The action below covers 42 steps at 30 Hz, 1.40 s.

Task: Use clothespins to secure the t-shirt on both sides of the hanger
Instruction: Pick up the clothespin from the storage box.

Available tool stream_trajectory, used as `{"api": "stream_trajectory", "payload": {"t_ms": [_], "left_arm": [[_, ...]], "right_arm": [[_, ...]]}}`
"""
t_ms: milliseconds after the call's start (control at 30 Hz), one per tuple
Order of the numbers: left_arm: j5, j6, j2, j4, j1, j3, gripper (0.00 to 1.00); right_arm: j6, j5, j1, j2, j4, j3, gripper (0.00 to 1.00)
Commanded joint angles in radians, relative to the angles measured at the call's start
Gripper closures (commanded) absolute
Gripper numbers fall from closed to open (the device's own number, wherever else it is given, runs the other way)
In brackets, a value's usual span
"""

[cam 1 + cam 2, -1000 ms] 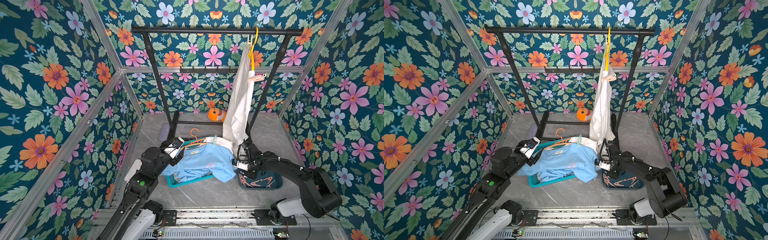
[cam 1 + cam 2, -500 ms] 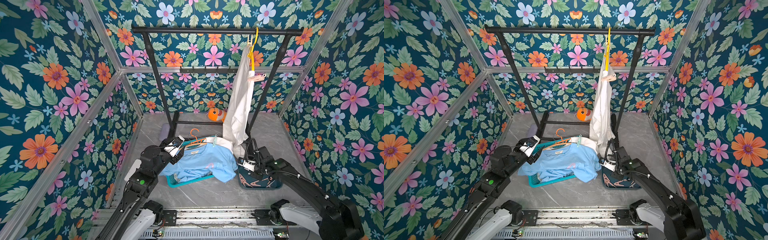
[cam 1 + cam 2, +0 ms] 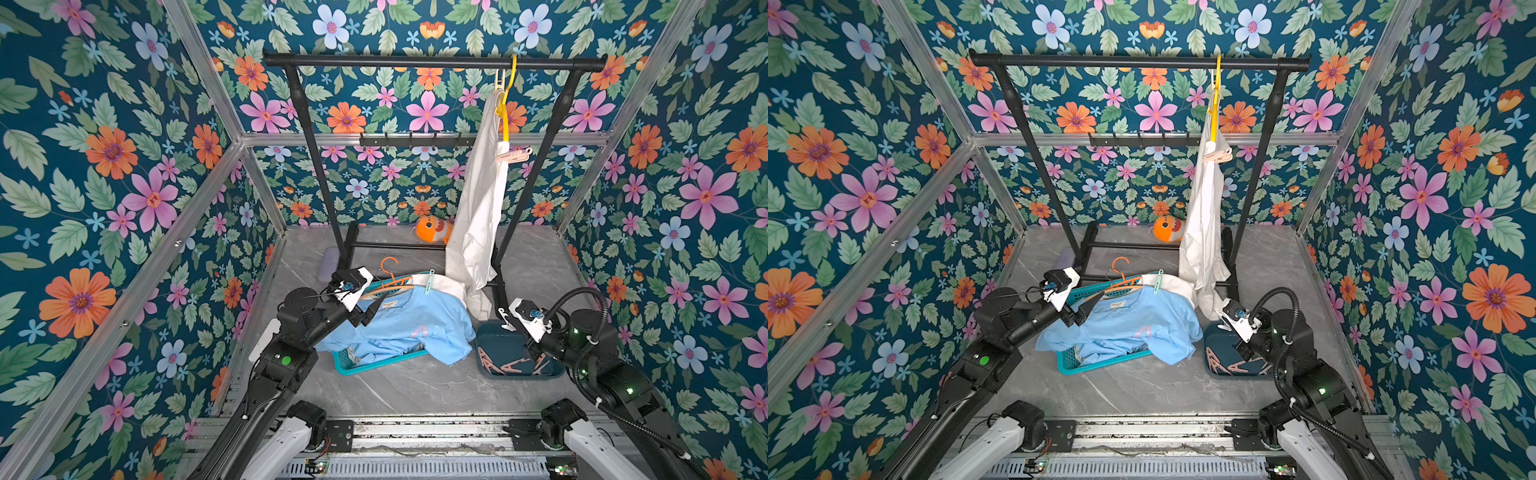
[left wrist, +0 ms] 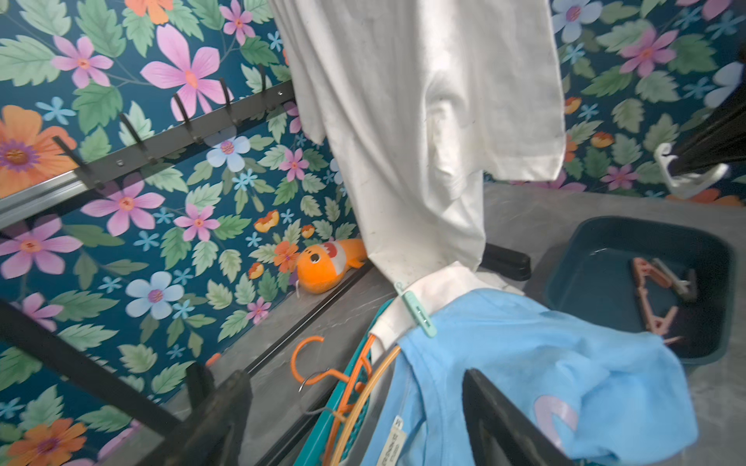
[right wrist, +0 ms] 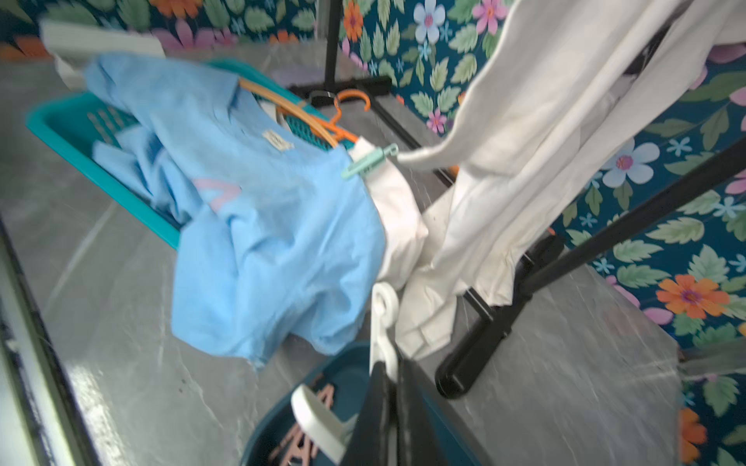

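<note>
White clothespin (image 5: 383, 310), one, clamped in right gripper (image 5: 389, 363); left gripper (image 4: 355, 381) apart; one green clothespin (image 4: 420, 312) clipped.

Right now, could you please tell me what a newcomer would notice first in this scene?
The white shirt hanging from the right end of the black rack stands out first against the loud floral walls. In front of the rack, a blue shirt sprawls over a teal basket mid-floor, and an orange plush lies by the back wall.

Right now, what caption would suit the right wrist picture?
The right gripper pinches a white clothespin beside the dark tray, next to the blue t-shirt.
</note>
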Motion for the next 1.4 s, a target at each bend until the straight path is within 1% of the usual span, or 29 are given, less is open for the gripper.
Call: {"api": "stream_trajectory", "payload": {"t_ms": [0, 100, 200, 267, 367, 467, 533, 633, 800, 900, 1000, 1067, 1367], "left_arm": [[0.108, -0.181, 0.013, 0.192, 0.0, -0.023, 0.12], [0.166, -0.258, 0.026, 0.298, -0.01, -0.053, 0.09], [0.204, -0.286, 0.053, 0.325, -0.037, -0.045, 0.08], [0.222, -0.268, 0.067, 0.327, -0.075, -0.038, 0.07], [0.199, -0.216, 0.068, 0.326, -0.149, -0.037, 0.06], [0.169, -0.168, 0.075, 0.307, -0.2, -0.025, 0.06], [0.155, -0.157, 0.082, 0.298, -0.21, -0.017, 0.06], [0.152, -0.153, 0.09, 0.302, -0.22, -0.002, 0.07], [0.144, -0.145, 0.101, 0.31, -0.238, 0.022, 0.14], [0.181, -0.137, 0.117, 0.297, -0.241, 0.04, 0.22], [0.216, -0.125, 0.128, 0.27, -0.246, 0.054, 0.38], [0.215, -0.126, 0.129, 0.261, -0.251, 0.051, 0.44], [0.22, -0.113, 0.11, 0.24, -0.253, 0.055, 0.51]], "right_arm": [[0.207, -0.162, 0.015, 0.015, 0.286, 0.003, 1.0], [0.325, -0.195, 0.062, 0.065, 0.54, -0.011, 1.0], [0.351, -0.173, 0.162, 0.152, 0.744, 0.004, 1.0], [0.334, -0.133, 0.242, 0.226, 0.84, 0.032, 1.0], [0.312, -0.105, 0.337, 0.331, 0.949, 0.079, 1.0], [0.36, -0.129, 0.378, 0.419, 1.057, 0.121, 1.0], [0.394, -0.148, 0.394, 0.463, 1.107, 0.143, 1.0], [0.401, -0.149, 0.423, 0.507, 1.105, 0.177, 1.0], [0.362, -0.118, 0.485, 0.554, 1.052, 0.213, 1.0], [0.378, -0.114, 0.496, 0.581, 1.075, 0.218, 1.0], [0.375, -0.108, 0.499, 0.6, 1.08, 0.22, 1.0], [0.365, -0.09, 0.499, 0.6, 1.076, 0.221, 1.0], [0.351, -0.092, 0.499, 0.621, 1.012, 0.236, 1.0]]}}
